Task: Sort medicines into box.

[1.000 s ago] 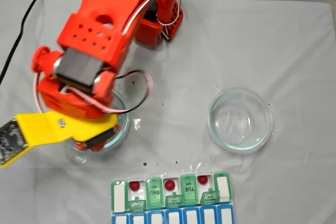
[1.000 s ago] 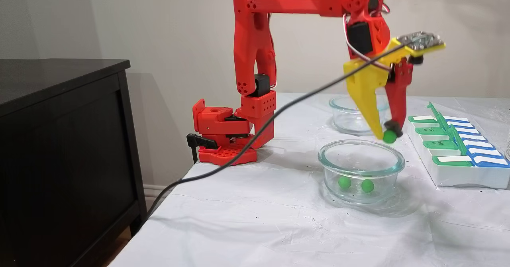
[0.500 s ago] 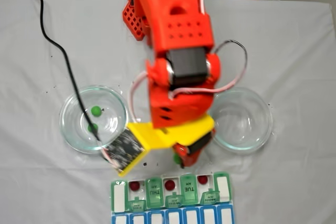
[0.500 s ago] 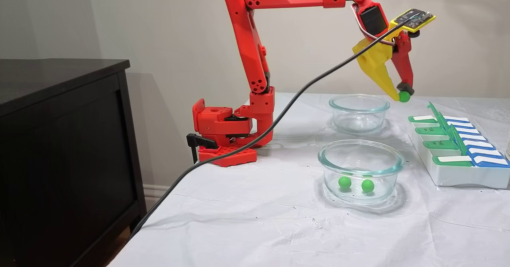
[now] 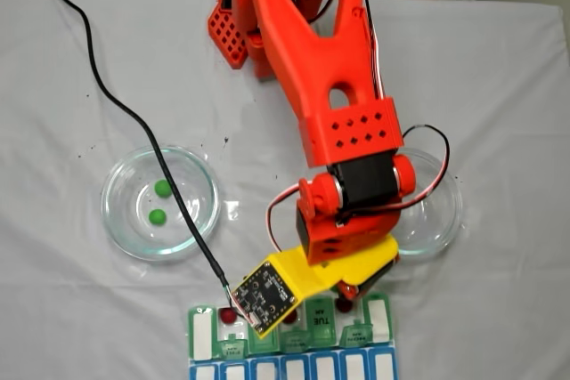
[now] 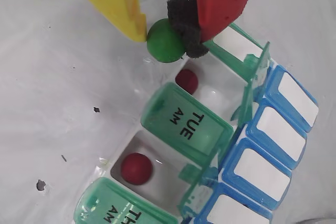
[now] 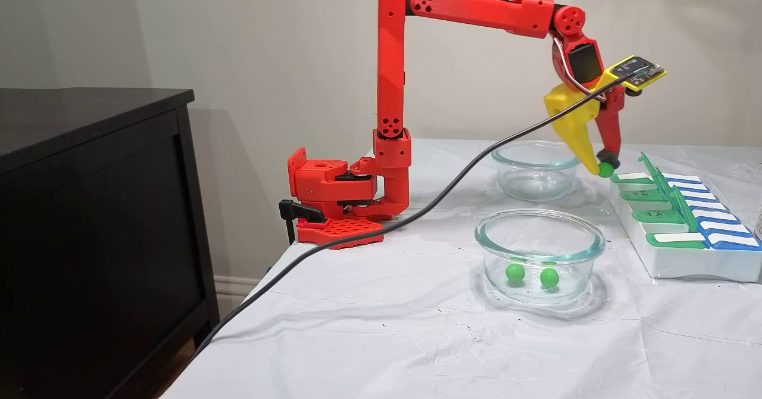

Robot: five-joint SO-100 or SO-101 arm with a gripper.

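**Operator:** Now, report what the gripper is doing and where the medicines are.

**Arm:** My gripper [image 6: 167, 29] is pinched on one green ball [image 6: 164, 41]. The yellow finger [image 6: 113, 1] presses from one side and the foam pad on the red finger [image 6: 185, 22] from the other. I hold the ball at the very fingertips so that it hangs below them and can drop freely when I release.

**Operator:** Where is the ball relative to the box?

**Arm:** In the wrist view it hangs above the near edge of the box [image 6: 247, 145], just beside an open compartment that already holds a red ball [image 6: 187, 81]. A second red ball [image 6: 136, 168] lies in the open compartment on the other side of the TUE lid [image 6: 185, 123]. In the side fixed view, the ball [image 7: 605, 170] is clear of the box [image 7: 690, 262], at the end farthest from the camera.

**Operator:** Why are the lids standing as they are?

**Arm:** The lids over the filled compartments are flipped up so the compartments can be reached from above. The TUE and THU lids lie flat.

**Operator:** And the remaining stock?

**Arm:** Two green balls [image 5: 159, 202] rest in the glass dish [image 5: 120, 229] on the left of the top-down fixed view. The other dish [image 7: 536, 170] appears empty. I judge that a small move further over the box is needed before release.
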